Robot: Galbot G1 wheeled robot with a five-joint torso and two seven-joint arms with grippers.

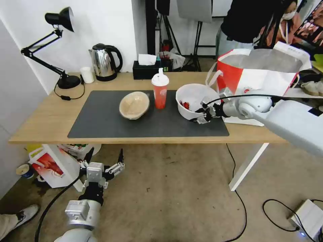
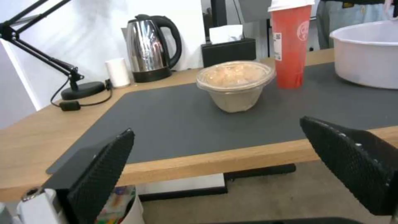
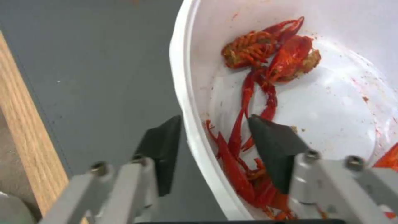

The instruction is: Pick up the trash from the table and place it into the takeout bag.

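Note:
The white plastic bowl (image 1: pixel 191 97) (image 3: pixel 331 102) with red food scraps sits on the right of the dark mat (image 1: pixel 101 117), just in front of the takeout bag (image 1: pixel 259 74). My right gripper (image 1: pixel 203 112) (image 3: pixel 213 119) is closing and straddles the bowl's near rim, one finger outside and one inside. The red drink cup (image 1: pixel 160 92) (image 2: pixel 290 46) stands mid-mat, with the beige pulp bowl (image 1: pixel 134 105) (image 2: pixel 234 84) to its left. My left gripper (image 1: pixel 104 164) (image 2: pixel 224 161) is held open in front of the table's (image 1: pixel 43 117) front edge, above table height.
Along the back edge stand a black desk lamp (image 1: pixel 62 20), a small white cup (image 1: pixel 87 74), a steel kettle (image 1: pixel 105 62) and a black tissue box (image 1: pixel 146 69). A red-and-white carton (image 1: pixel 54 166) sits on the floor under the table's left end. Cables cross the floor at right.

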